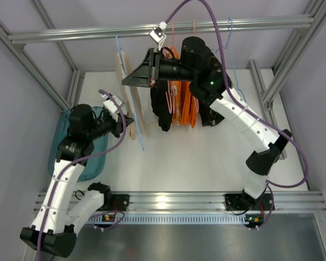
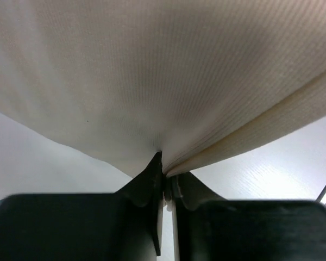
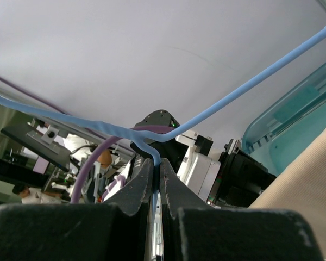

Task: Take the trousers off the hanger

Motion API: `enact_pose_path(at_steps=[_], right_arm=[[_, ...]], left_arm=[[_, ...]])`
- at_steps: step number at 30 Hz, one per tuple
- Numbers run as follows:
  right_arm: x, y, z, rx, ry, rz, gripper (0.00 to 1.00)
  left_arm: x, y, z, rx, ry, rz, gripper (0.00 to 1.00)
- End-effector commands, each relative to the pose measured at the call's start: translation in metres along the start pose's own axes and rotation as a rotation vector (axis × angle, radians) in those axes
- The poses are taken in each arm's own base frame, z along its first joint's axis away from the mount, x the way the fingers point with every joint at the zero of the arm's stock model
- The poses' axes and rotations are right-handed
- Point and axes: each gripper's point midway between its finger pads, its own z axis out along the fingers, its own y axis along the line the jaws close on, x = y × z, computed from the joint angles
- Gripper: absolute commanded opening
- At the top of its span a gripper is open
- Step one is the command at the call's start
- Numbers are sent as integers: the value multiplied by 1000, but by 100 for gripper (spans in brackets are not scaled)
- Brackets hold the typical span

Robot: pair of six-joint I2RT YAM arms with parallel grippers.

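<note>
The beige trousers (image 1: 131,106) hang folded over the light-blue wire hanger (image 1: 138,128), which is off the rail and left of the other garments. My right gripper (image 1: 124,81) is shut on the hanger's neck; in the right wrist view the blue wire (image 3: 233,92) enters the closed gripper (image 3: 156,163), with the trousers (image 3: 309,187) at the lower right. My left gripper (image 1: 123,120) is shut on the lower part of the trousers; in the left wrist view the cloth (image 2: 152,70) fills the top and is pinched in the gripper (image 2: 165,174).
A black garment (image 1: 163,111) and orange garments (image 1: 183,106) on pink hangers hang from the rail (image 1: 98,33) beside the right arm. Another blue hanger (image 1: 231,51) hangs further right. A teal bin (image 1: 65,136) stands at the table's left, under my left arm.
</note>
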Motion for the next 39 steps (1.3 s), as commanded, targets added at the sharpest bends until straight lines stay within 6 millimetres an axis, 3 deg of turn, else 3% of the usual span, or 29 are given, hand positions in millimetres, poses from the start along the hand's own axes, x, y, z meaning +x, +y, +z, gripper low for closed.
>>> enact_pose_path(at_steps=[1,2,9,14,16,18,22,27,31,33,36,37,39], right_arm=[[-27,54,-18,-122,-92,-140,0],[-28,53,-19,-120,-93,-143,0],[-42,30,-30,-66,-120,-154,0],[-51,17,-38,-42,-131,-145,0],[-51,18,-39,-50,-130,-142,0],[-47,22,-39,-69,-116,-139,0],[-38,27,-37,-92,-87,-142,0],[-34,26,-38,-95,-71,-148,0],[-31,24,-39,-86,-67,-158,0],[-28,18,-40,-70,-63,-162,0],[-24,0,-42,-24,-51,-158,0],[-23,-6,-42,-9,-49,-155,0],[-20,-21,-44,26,-43,-164,0]], left_arm=[[-23,9,-4,-51,-74,49,7],[-25,10,-6,-62,-80,55,0],[-45,6,-23,-93,-129,54,0],[-42,-7,-28,-40,-111,48,10],[-39,-12,-27,-7,-106,42,9],[-37,-12,-25,-4,-99,28,0],[-45,-3,-22,-42,-111,4,0],[-61,-11,-26,1,-148,10,0],[-69,-5,-31,-57,-163,-47,0],[-81,-2,-36,-87,-193,-68,0],[-115,-3,-50,-104,-261,-114,0],[-139,-5,-62,-110,-313,-121,0],[-161,0,-68,-128,-350,-138,0]])
